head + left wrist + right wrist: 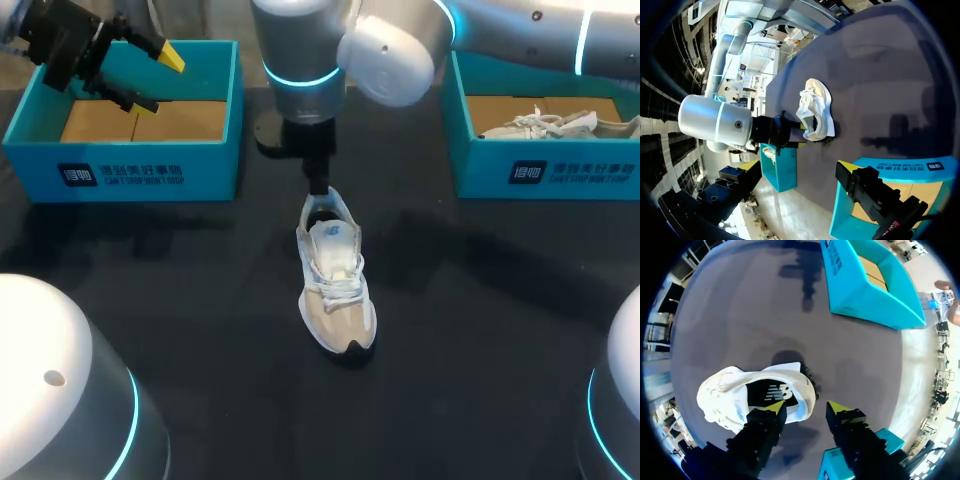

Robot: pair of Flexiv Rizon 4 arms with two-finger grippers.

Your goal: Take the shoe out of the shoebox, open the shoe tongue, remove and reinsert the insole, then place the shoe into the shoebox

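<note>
A white and beige shoe (pixel 337 283) lies on the dark table at the middle, toe toward me, heel toward the far side. My right gripper (pixel 318 192) stands over the heel. In the right wrist view its fingers (pixel 774 407) straddle the heel collar (pixel 807 390): one yellow tip is over the dark insole (pixel 771 392), and the other is outside the heel with a gap. The jaws are open. My left gripper (pixel 155 80) hangs open and empty over the left teal shoebox (pixel 130 170). The shoe (pixel 815 107) also shows in the left wrist view.
A second teal shoebox (pixel 545 170) at the right holds another pale shoe (pixel 555 125). The left box shows only its brown cardboard floor (pixel 140 120). My right arm's bulky wrist (pixel 385 55) hangs over the table's far middle.
</note>
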